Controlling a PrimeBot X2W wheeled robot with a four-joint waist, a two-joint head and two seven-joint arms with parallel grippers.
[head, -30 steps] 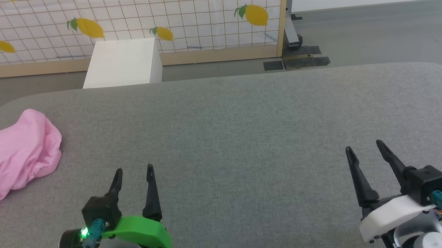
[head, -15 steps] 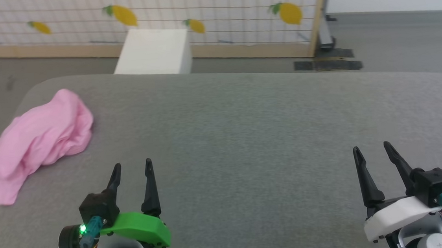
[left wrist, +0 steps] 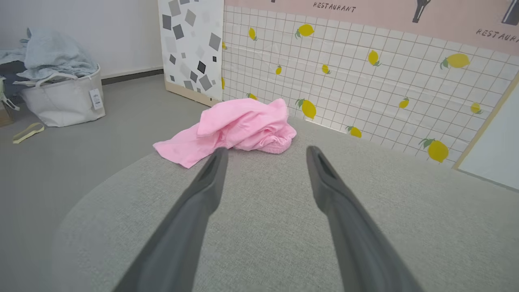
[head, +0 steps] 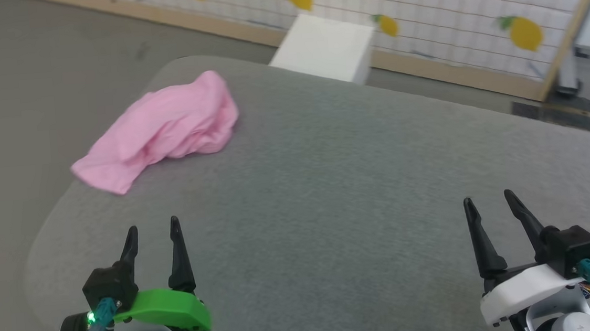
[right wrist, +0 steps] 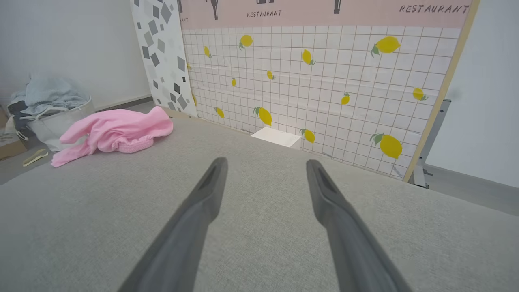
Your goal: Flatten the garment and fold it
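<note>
1. The garment (head: pixel 160 131) lies in a crumpled heap at the far left corner of the gray table (head: pixel 338 183).
2. The left gripper (head: pixel 152 224) and right gripper (head: pixel 487 196) are both open, hold nothing, and are well away from it.
3. It looks thin, soft and light, so it will likely flop and bunch.
4. The flat loose end by the table's edge looks best to grab.

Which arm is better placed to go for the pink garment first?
Left, probably. The garment lies crumpled near the far left corner of the table, ahead of the open left gripper. The right gripper, also open, hangs over the opposite side, much farther away.
</note>
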